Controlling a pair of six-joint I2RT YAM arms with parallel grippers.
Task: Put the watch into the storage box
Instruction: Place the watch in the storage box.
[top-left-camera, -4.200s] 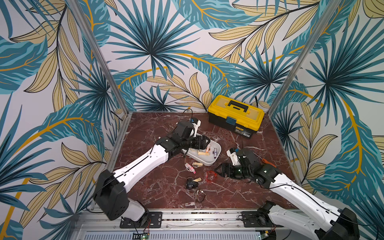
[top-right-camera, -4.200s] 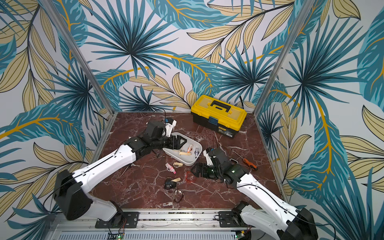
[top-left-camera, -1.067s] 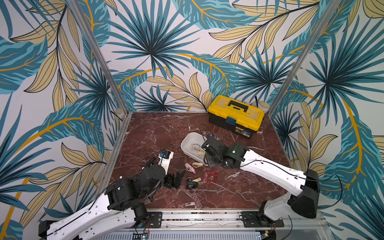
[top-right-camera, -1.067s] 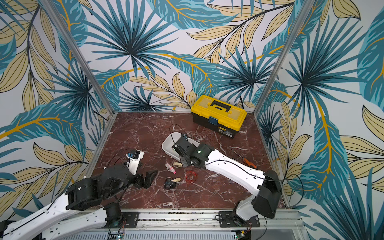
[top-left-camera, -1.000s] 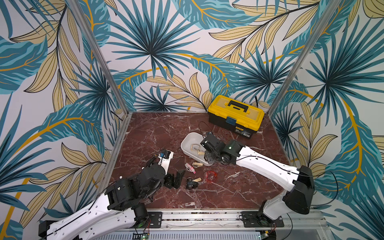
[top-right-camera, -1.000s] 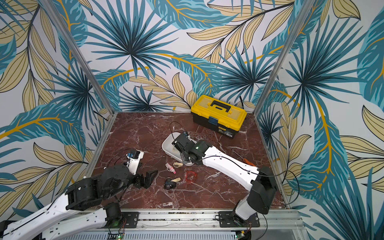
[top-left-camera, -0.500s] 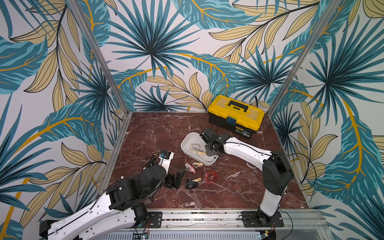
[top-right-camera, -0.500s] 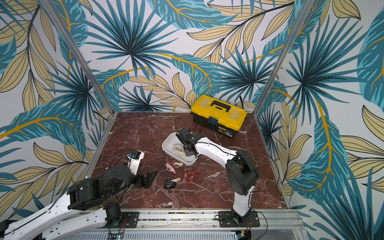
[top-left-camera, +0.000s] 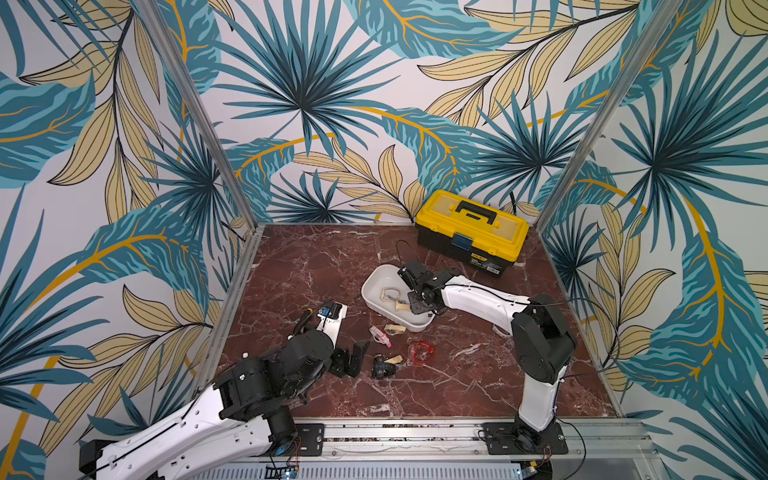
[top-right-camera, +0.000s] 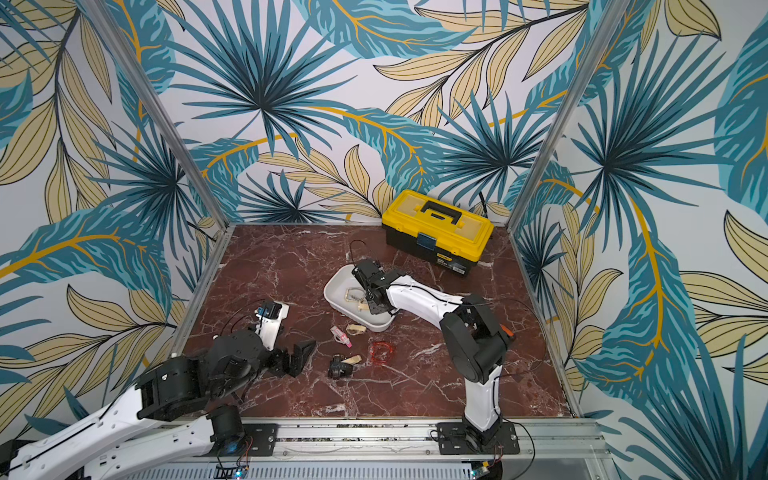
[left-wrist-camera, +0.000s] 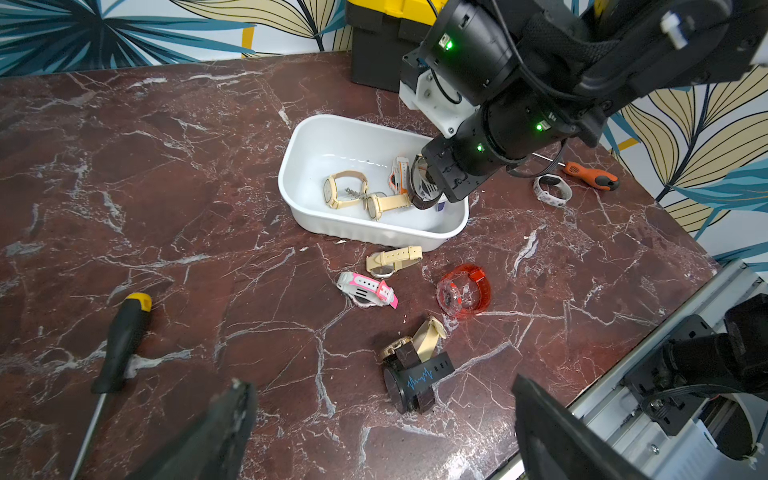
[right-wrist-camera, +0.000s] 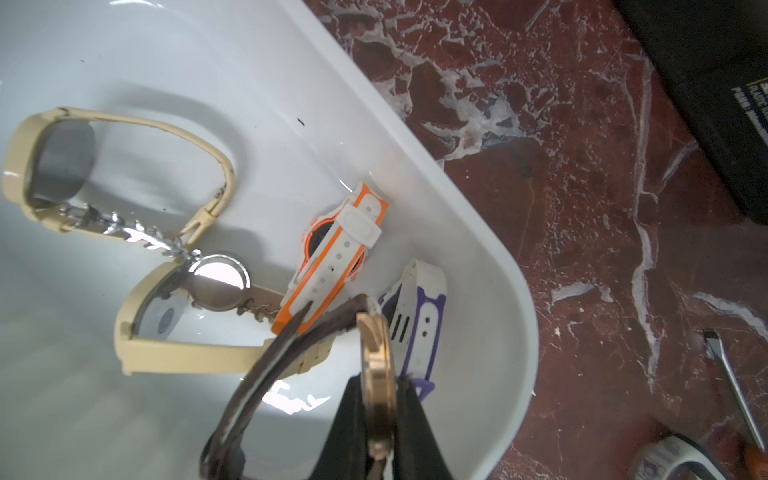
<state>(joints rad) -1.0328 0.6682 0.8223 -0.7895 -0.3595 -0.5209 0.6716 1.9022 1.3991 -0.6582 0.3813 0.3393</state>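
Watch (right-wrist-camera: 374, 349) hangs clamped in right pincer (right-wrist-camera: 379, 415) over storage box (right-wrist-camera: 478, 257); left pincer (left-wrist-camera: 384, 419) gapes wide.

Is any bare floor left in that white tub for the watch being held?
Yes: the shallow white plastic tub is bare from the two beige-strap watches to its end away from the right jaws. Crowded by the jaws: an orange-and-white watch and a purple-and-white watch beside the held brown-strap gold watch.

Storage box (left-wrist-camera: 332, 141) roomy leftward — right arm (top-left-camera: 478, 297) overhanging, watches (left-wrist-camera: 362, 285) strewn alongside
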